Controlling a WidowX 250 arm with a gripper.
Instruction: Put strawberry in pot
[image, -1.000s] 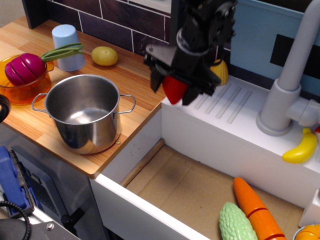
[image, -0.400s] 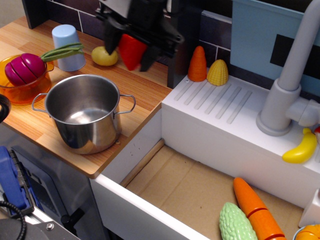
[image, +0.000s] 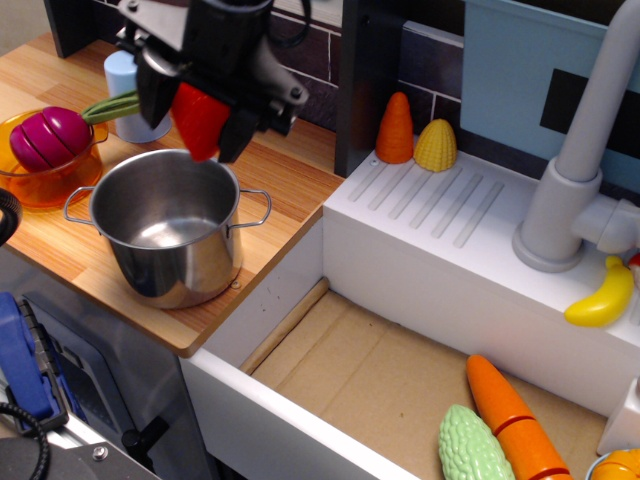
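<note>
My black gripper (image: 197, 118) is shut on the glossy red strawberry (image: 199, 122), tip pointing down. It hangs just above the far rim of the shiny steel pot (image: 168, 235), which stands upright and empty on the wooden counter (image: 270, 175). The strawberry is clear of the pot's rim, slightly right of the pot's middle.
A transparent orange bowl (image: 35, 182) with a magenta sliced vegetable (image: 48, 135) sits left of the pot. A pale blue cup (image: 125, 75) is partly hidden behind the arm. An orange cone (image: 396, 128) and yellow corn (image: 436, 145) stand on the white sink drainboard. The sink basin (image: 400, 370) holds a carrot and green gourd.
The gripper has carried the strawberry leftward from over the sink edge, across the counter, and raised it over the pot. It now hides the yellow lemon-like toy.
</note>
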